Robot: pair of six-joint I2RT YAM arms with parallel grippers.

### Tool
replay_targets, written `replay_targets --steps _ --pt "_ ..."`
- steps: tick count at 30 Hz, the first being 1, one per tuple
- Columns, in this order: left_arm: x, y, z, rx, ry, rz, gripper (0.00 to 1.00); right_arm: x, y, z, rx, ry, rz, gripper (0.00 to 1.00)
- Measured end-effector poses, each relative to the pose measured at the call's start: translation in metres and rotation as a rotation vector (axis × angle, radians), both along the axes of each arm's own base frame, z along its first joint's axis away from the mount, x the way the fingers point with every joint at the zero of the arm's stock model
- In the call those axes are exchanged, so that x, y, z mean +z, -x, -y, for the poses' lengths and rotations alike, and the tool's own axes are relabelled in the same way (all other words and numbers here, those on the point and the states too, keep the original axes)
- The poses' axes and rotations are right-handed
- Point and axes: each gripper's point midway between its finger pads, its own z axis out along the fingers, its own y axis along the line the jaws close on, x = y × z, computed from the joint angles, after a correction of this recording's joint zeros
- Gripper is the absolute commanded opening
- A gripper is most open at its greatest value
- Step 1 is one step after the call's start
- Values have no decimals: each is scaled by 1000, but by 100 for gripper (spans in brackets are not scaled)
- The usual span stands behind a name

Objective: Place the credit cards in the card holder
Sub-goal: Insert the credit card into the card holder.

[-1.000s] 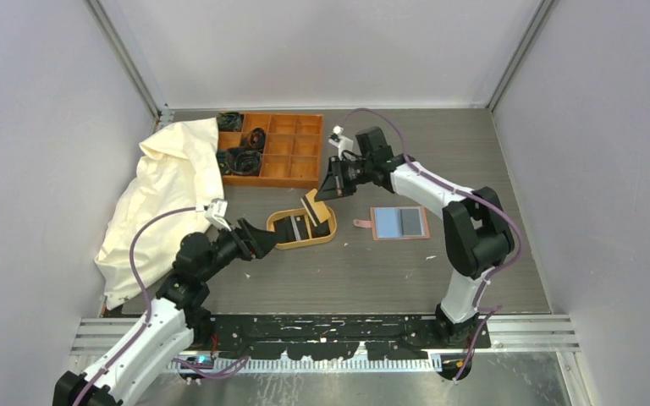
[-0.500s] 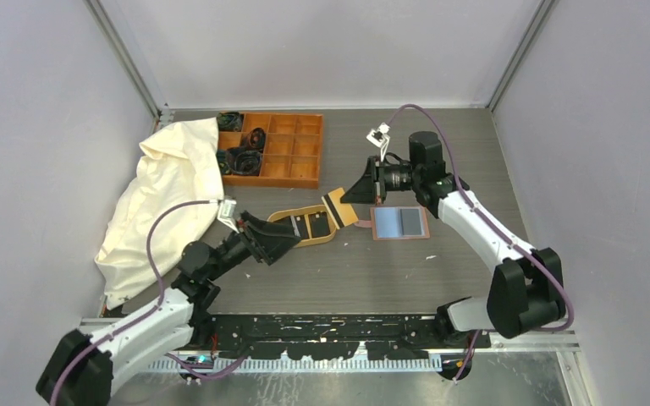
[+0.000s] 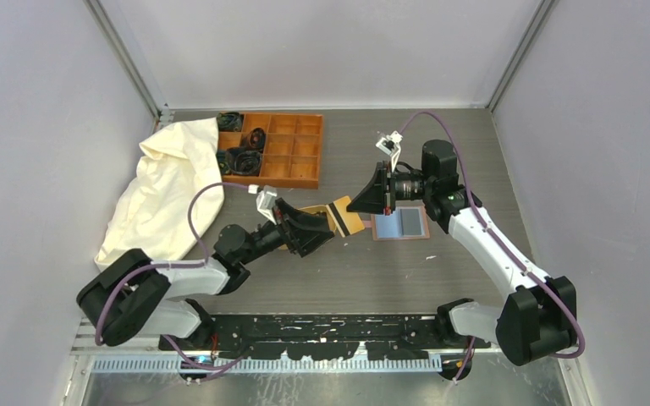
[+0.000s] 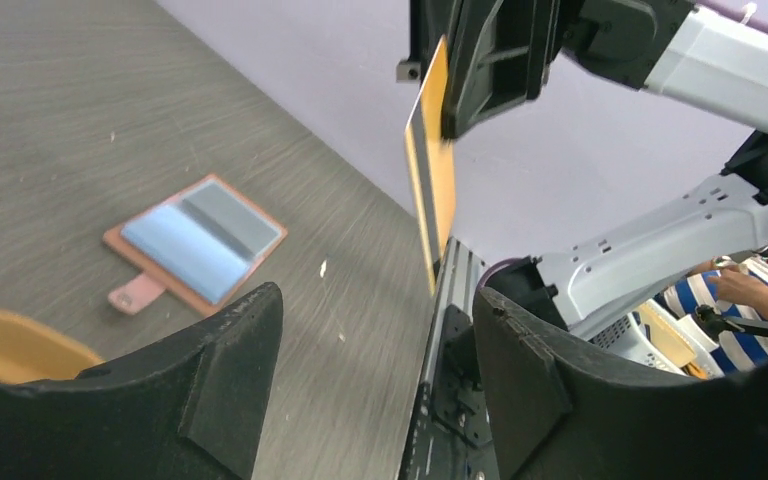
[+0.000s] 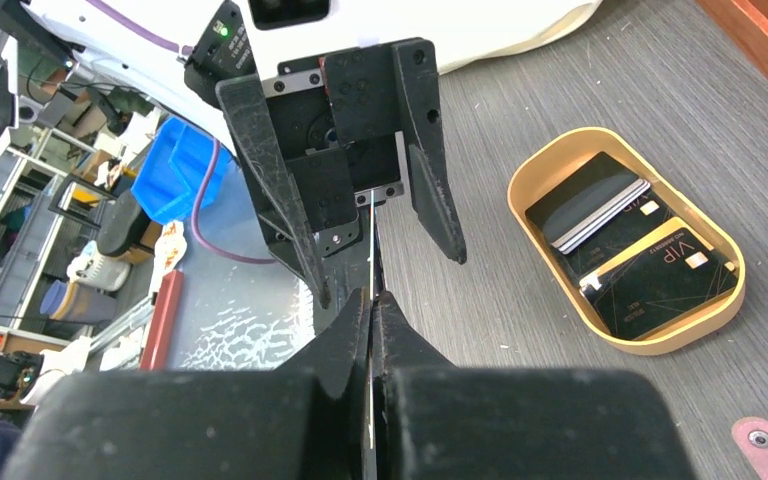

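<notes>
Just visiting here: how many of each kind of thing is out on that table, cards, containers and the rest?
Credit cards: 4 in plain sight (gold card in the right hand, two black cards and VIP card in the wooden tray)
Wooden tray: 1
Card holder: 1, open; cards inside it cannot be told
Orange compartment box: 1
White cloth: 1
Total: 8

"VIP" in gold capitals on a black card [image 5: 660, 275], seen from the right wrist. Printed toward one end of the card's face and slanted along with it, lying flat in the tan oval tray [image 5: 650, 346]. Lower on the same face, a line of finer gold marks, too small to read. From overhead and from the left wrist, no lettering sharp enough to spell out.
</notes>
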Motion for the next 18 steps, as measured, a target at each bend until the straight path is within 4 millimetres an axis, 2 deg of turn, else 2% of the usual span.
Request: replay_targets --steps 3,5,7,9,10,11,12,15,16,18 --pt "14 -7 15 -17 24 29 63 -1 1 0 7 -2 -2 1" --pt "25 -9 23 -33 47 55 54 0 2 0 12 -4 0 1" --pt "34 -11 28 -43 66 72 37 0 3 0 16 -6 0 1" --pt "36 -14 33 -52 74 73 7 0 3 0 20 -7 0 1" --pt "35 -15 35 -57 74 69 1 0 4 0 21 -7 -1 1" --pt "33 -16 37 -63 72 59 0 0 3 0 19 -7 2 1" --pt "33 -15 39 -73 74 56 0 0 2 0 16 -5 7 7" --pt "33 -14 43 -99 81 54 0 -2 0 2 5 -2 7 55" --pt "32 -15 43 -104 79 48 0 -3 0 2 4 1 4 67" --pt "27 -17 43 -113 70 31 0 -9 0 5 -3 27 24 83"
